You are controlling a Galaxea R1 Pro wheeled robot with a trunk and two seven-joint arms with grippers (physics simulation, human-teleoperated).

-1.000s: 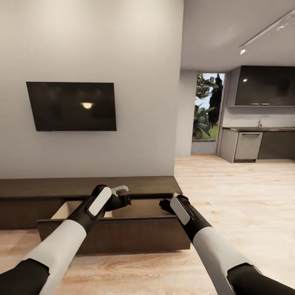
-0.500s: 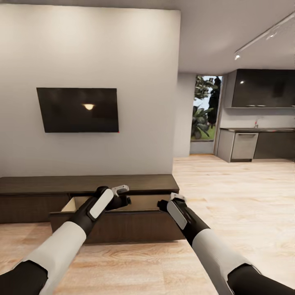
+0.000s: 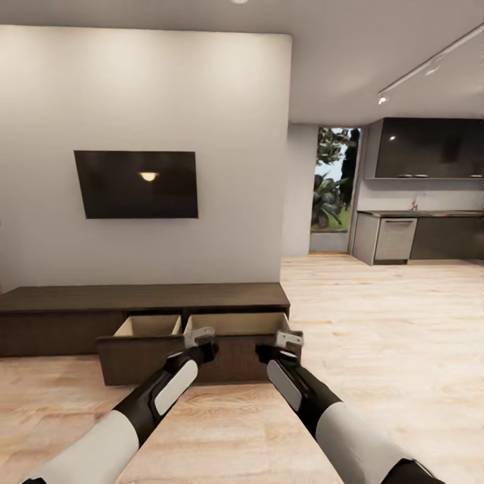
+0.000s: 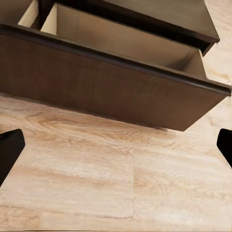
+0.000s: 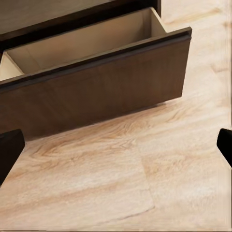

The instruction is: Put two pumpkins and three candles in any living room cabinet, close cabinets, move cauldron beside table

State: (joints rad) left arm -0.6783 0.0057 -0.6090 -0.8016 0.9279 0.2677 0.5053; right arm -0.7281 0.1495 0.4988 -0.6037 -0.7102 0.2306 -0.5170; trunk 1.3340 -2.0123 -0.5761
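Observation:
The long dark-brown cabinet (image 3: 144, 298) stands against the white wall with one wide drawer pulled out, its inside split into two compartments. The left compartment (image 3: 146, 327) and the right compartment (image 3: 236, 323) show pale insides, bare where I can see them. My left gripper (image 3: 199, 338) and right gripper (image 3: 288, 340) hover low in front of the drawer's dark front panel (image 4: 116, 87) (image 5: 96, 92), a little apart from it. Both are open with nothing between their fingers, as the left wrist view (image 4: 116, 147) and right wrist view (image 5: 116, 147) confirm. The pumpkins, candles, cauldron and table are out of view.
A black television (image 3: 138, 183) hangs on the wall above the cabinet. Light wood floor (image 3: 390, 323) runs wide to the right toward a kitchen (image 3: 420, 235) and a glass door with plants (image 3: 331, 202).
The whole view has pulled back from the cabinet, so the camera moved. My grippers, earlier over the open drawer, now sit lower, in front of its panel. More of the drawer's inside has come into sight.

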